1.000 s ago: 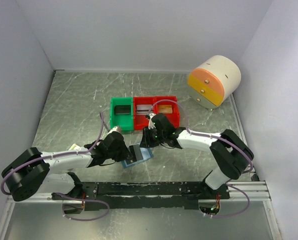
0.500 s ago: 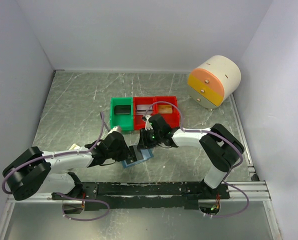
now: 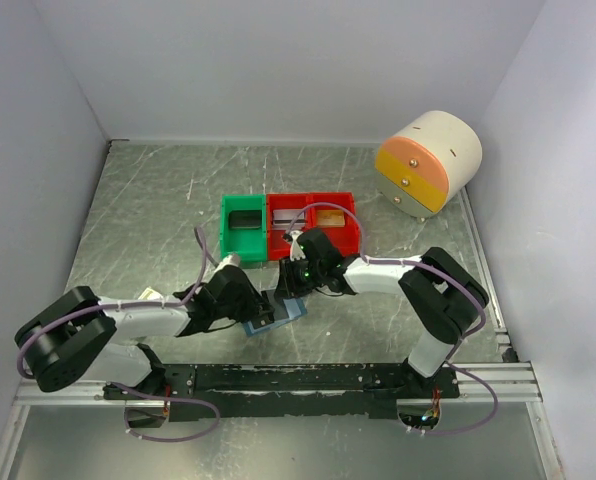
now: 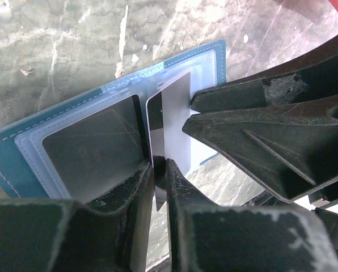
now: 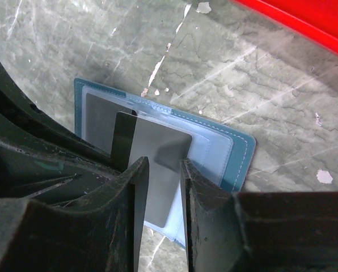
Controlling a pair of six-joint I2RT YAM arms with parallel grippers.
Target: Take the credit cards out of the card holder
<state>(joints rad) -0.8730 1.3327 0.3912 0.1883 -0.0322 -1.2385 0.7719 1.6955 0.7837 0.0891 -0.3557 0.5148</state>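
Observation:
The card holder (image 3: 284, 314) lies open on the marble table, light blue inside; it also shows in the left wrist view (image 4: 215, 56) and the right wrist view (image 5: 241, 151). A grey credit card (image 4: 176, 116) with a dark stripe is partly out of its pocket. My left gripper (image 4: 159, 165) is closing on that card's edge. My right gripper (image 5: 164, 165) is open, its fingers astride the same card (image 5: 157, 148) just above it. A second dark grey card (image 4: 89, 150) sits in the other pocket. In the top view the left gripper (image 3: 257, 307) and right gripper (image 3: 291, 289) meet over the wallet.
A green bin (image 3: 243, 226) and two red bins (image 3: 312, 222) stand just behind the wallet; the red rim shows in the right wrist view (image 5: 305, 24). A cream and orange drawer unit (image 3: 428, 160) sits at the back right. White walls close in on three sides.
The right gripper moved a little left and down onto the wallet, and its elbow swung left. The left arm shifted slightly. The wallet stayed in place.

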